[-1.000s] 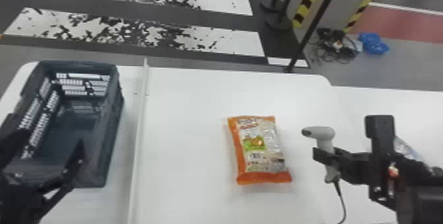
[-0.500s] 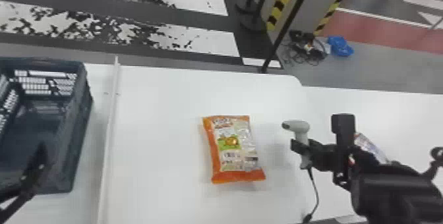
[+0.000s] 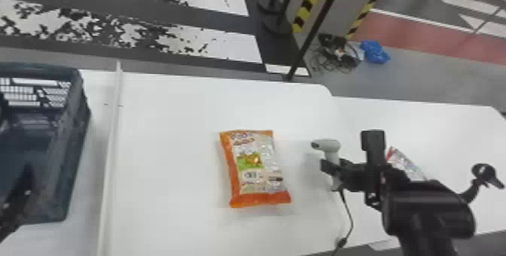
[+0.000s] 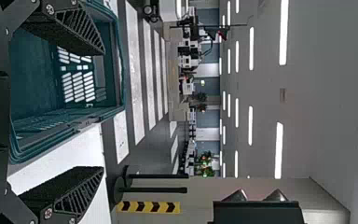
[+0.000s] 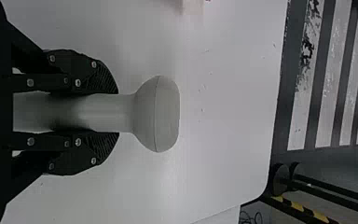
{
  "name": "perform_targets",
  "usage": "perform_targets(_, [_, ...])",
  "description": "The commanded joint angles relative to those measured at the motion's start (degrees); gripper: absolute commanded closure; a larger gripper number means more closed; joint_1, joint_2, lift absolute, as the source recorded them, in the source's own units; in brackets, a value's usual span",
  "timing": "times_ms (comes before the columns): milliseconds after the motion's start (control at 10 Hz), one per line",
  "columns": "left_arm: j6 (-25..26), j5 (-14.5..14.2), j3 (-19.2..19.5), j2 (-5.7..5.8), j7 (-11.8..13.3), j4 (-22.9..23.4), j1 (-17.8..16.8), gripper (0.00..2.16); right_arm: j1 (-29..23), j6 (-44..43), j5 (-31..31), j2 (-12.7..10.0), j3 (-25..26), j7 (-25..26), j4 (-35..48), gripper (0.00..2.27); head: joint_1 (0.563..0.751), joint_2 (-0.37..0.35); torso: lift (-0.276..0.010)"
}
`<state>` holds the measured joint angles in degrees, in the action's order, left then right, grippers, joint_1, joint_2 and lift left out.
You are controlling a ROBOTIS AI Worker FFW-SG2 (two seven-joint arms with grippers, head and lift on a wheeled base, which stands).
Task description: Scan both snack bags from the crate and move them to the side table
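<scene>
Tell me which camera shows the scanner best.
The right wrist view: the scanner is largest there, its handle held in the tool. The head view shows it smaller, from the side, with its cord.

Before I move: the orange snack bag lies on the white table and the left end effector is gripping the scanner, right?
Wrong side: the right wrist view shows the right end effector gripping the scanner. The orange snack bag does lie on the white table.
</scene>
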<state>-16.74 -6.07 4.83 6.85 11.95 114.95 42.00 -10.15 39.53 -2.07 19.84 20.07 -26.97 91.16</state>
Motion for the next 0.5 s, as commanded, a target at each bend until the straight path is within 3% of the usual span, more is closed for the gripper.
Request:
perform_targets(0, [0.0,0.0,0.0,0.01,0.0,0.0,0.0,0.12,0.6,0.0,-0.4,0.4,-0.8,0.0,-1.0,2.26,0.695,-0.346,-0.075])
perform_targets(400, [0.0,0.0,0.1,0.18,0.0,0.2,0.1,0.12,1.3,0.2,-1.3,0.7,-1.8,0.1,-2.4,2.17,0.695,-0.344,-0.075])
